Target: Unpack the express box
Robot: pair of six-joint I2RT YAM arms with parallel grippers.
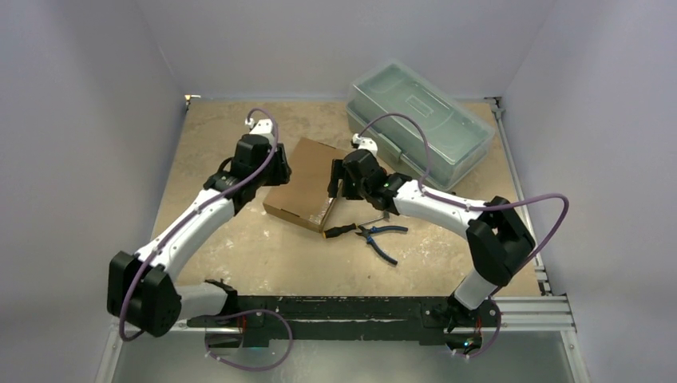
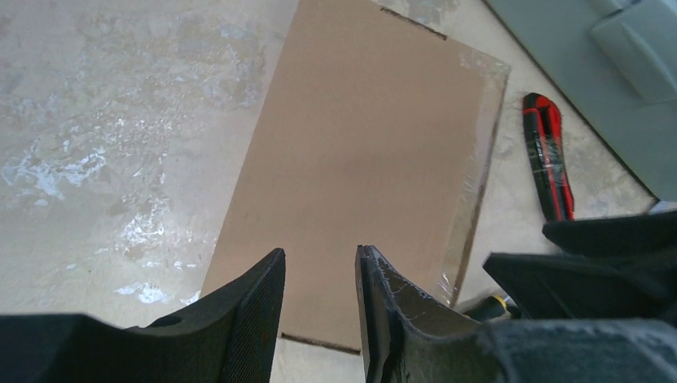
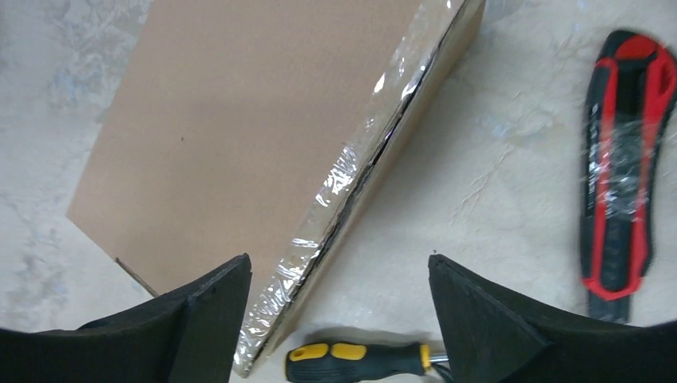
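Observation:
The express box (image 1: 307, 185) is a flat brown cardboard mailer lying shut in the middle of the table, between my two grippers. My left gripper (image 1: 279, 171) hovers over its left edge. In the left wrist view its jaws (image 2: 319, 263) stand a little apart over the lid (image 2: 359, 159) with nothing between them. My right gripper (image 1: 339, 188) is at the box's right edge. The right wrist view shows it (image 3: 339, 267) wide open and empty, straddling the taped side (image 3: 359, 183) of the box (image 3: 223, 136).
A translucent grey-green plastic toolbox (image 1: 419, 124) stands at the back right. A yellow-and-black screwdriver (image 3: 359, 361) lies by the box's near right corner. Beside it are a red-and-black utility knife (image 3: 623, 167) and blue-handled pliers (image 1: 382, 235).

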